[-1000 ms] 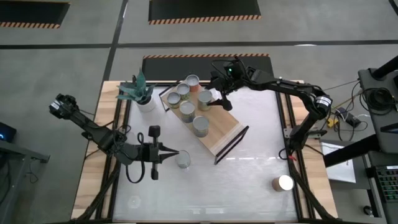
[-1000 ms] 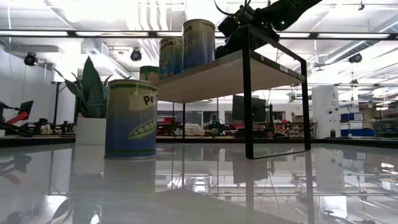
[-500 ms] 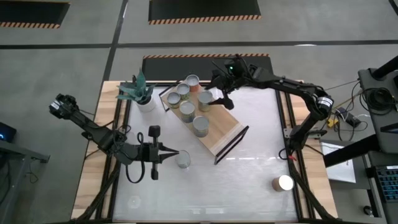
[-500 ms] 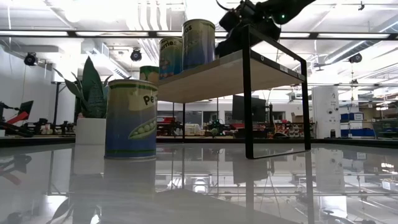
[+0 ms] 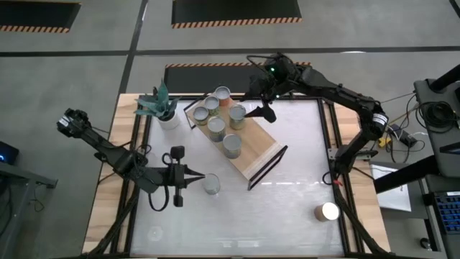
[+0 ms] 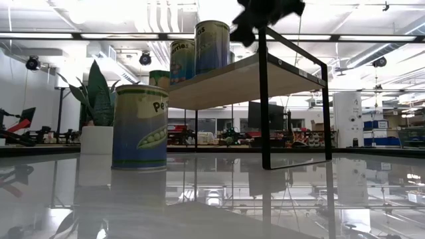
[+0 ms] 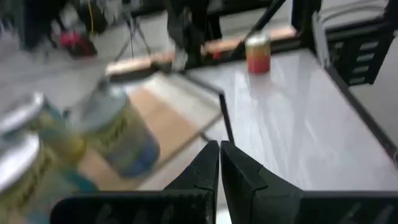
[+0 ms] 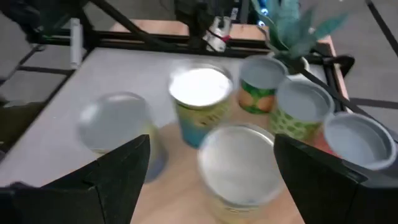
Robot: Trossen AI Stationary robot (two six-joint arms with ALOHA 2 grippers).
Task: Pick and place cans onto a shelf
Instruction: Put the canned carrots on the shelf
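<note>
Judging by the layout, most of the work is done. The left hand, fingers pressed together and empty, points at a can on the counter near the shelf. Six cans crowd the shelf; above them hovers the right hand, spread wide and empty. Another can waits well beyond the shelf.

A grey concrete floor surrounds the white tabletop, with three dark mats edged in orange-and-black hazard stripes lying beyond it. Seen across the table, a large workshop opens out behind, lit by long ceiling light strips, with exposed ducts overhead and cluttered benches along the far side.
</note>
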